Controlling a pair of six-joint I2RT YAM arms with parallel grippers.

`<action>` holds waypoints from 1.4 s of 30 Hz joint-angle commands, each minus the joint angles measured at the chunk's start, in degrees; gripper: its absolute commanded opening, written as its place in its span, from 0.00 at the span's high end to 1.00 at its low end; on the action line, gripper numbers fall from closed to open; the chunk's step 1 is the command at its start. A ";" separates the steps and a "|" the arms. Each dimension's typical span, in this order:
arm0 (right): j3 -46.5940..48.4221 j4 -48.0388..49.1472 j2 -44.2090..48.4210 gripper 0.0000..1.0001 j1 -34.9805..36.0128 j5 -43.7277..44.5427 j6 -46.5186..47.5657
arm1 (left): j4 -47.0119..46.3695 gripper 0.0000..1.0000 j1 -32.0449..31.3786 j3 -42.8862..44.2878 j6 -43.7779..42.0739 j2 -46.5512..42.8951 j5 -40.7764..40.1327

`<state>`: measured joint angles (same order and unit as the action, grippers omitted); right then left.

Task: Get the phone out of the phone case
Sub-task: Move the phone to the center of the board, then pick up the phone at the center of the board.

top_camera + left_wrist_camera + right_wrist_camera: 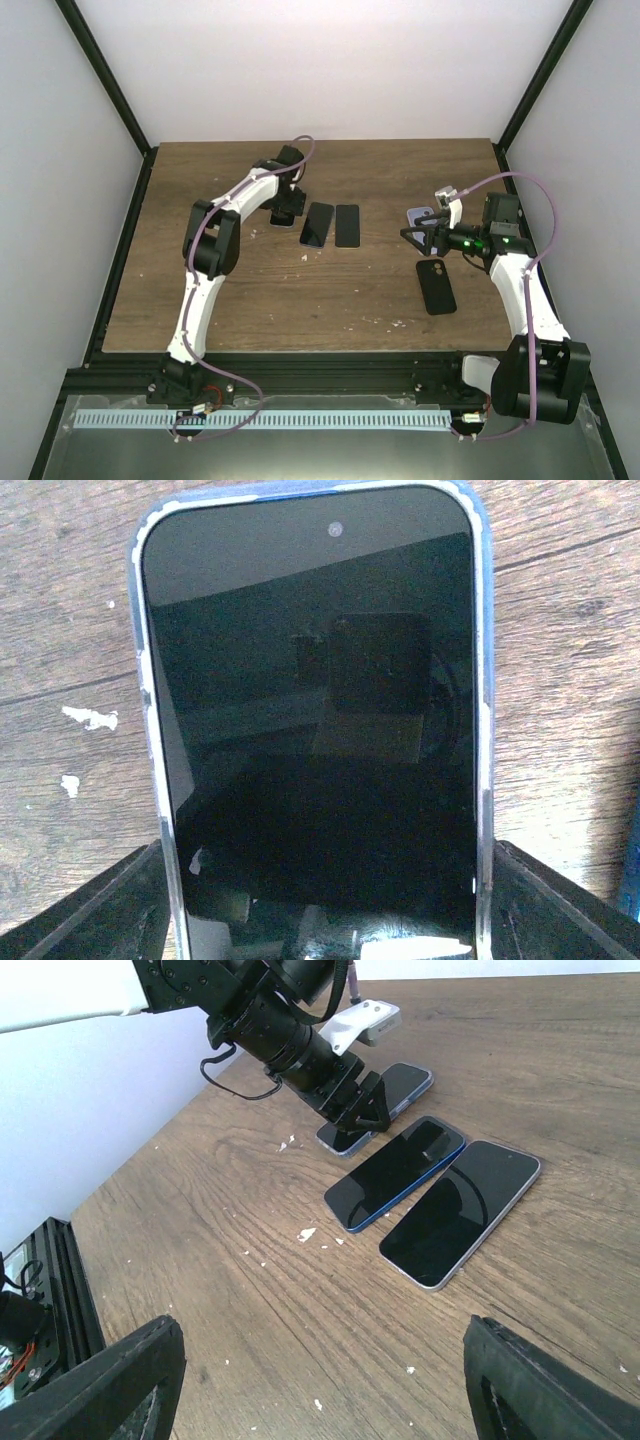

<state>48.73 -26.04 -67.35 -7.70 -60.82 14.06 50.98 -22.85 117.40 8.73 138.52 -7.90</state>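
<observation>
Phone (310, 740), screen up in its pale-blue phone case (483, 680) on the table (250, 290), is lying between the fingers of the left gripper (325, 880), pinching or not I cannot tell, while the right gripper (322, 1335) is hovering spread wide, so securing looks underway and peeling the case rim is likely coming next.

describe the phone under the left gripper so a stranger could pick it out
On the wooden table, three phones lie in a row at the far middle. The cased phone is at the left end of that row, under the left gripper. Its rim is pale, unlike the blue-edged phone and the silver-edged phone beside it.
</observation>
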 commanded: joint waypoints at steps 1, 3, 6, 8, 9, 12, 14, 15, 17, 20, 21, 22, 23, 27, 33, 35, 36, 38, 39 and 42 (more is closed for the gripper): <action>0.65 0.86 -0.05 0.23 0.15 0.55 -0.16 | 3.84 0.27 0.20 -3.96 2.27 -1.17 0.56; 0.79 0.83 -0.02 0.23 0.15 0.63 -0.22 | 2.06 0.29 0.05 -10.37 3.89 -6.02 1.58; 0.86 0.73 -0.21 0.23 0.15 0.08 -0.27 | -1.22 0.30 -1.14 -23.93 7.13 -15.32 2.99; 1.05 0.53 -0.50 0.23 0.15 -0.19 -0.19 | -2.61 0.31 -2.75 -32.88 9.82 -21.77 4.26; 1.21 0.32 -0.64 0.23 0.17 -0.26 -0.08 | -2.71 0.31 -4.00 -37.09 11.59 -24.97 4.11; 1.60 -0.33 -1.25 0.23 0.15 -0.48 0.07 | -2.75 0.31 -10.11 -48.37 17.52 -35.67 3.54; 1.75 -0.53 -1.62 0.23 0.19 -0.71 0.11 | -2.82 0.31 -12.80 -53.99 21.28 -40.18 4.19; 1.84 -0.66 -1.75 0.23 0.15 -0.96 0.18 | -2.75 0.31 -13.71 -56.92 22.08 -41.85 4.61; 2.17 -0.98 -2.24 0.23 0.15 -1.45 0.41 | -2.52 0.28 -14.52 -60.18 22.62 -44.34 4.13; 2.67 -1.54 -3.39 0.23 0.15 -1.75 0.73 | -3.52 0.21 -13.56 -64.13 22.84 -48.02 1.45; 2.76 -1.74 -3.68 0.23 0.15 -1.78 0.78 | -3.74 0.19 -13.12 -64.56 22.45 -48.49 1.54; 2.79 -1.95 -3.89 0.23 0.15 -1.84 0.86 | -3.78 0.17 -12.63 -64.54 22.06 -48.55 1.82; 2.84 -2.13 -4.11 0.23 0.15 -1.93 0.95 | -3.72 0.15 -12.38 -64.15 21.46 -48.21 1.92; 2.77 -2.41 -4.27 0.23 0.15 -2.02 1.29 | -3.09 0.06 -12.00 -60.22 17.00 -44.60 2.33; 3.05 -3.09 -3.71 0.23 0.15 -1.22 1.94 | 0.23 0.02 -10.32 -55.23 15.04 -38.53 2.00; 2.87 -3.05 -3.34 0.23 0.15 -0.98 2.05 | 0.24 0.02 -9.79 -54.94 15.32 -38.00 2.35; 2.86 -2.97 -3.32 0.23 0.15 -0.93 2.03 | 0.38 0.02 -9.66 -54.87 15.41 -37.73 2.22; 2.93 -3.04 -3.51 0.23 0.15 -1.03 2.12 | 0.67 0.03 -9.63 -55.06 15.67 -37.58 1.37; 3.01 -3.10 -3.73 0.23 0.15 -1.18 2.14 | 0.88 0.03 -9.47 -55.28 16.01 -37.61 1.03; 3.25 -3.39 -4.44 0.23 0.15 -1.61 2.35 | 1.65 0.03 -9.39 -55.94 16.76 -38.47 0.28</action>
<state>49.15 -28.42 -71.59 -7.70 -61.52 15.42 50.28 -32.75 61.49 24.93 100.36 -6.02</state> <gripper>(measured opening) 0.770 0.973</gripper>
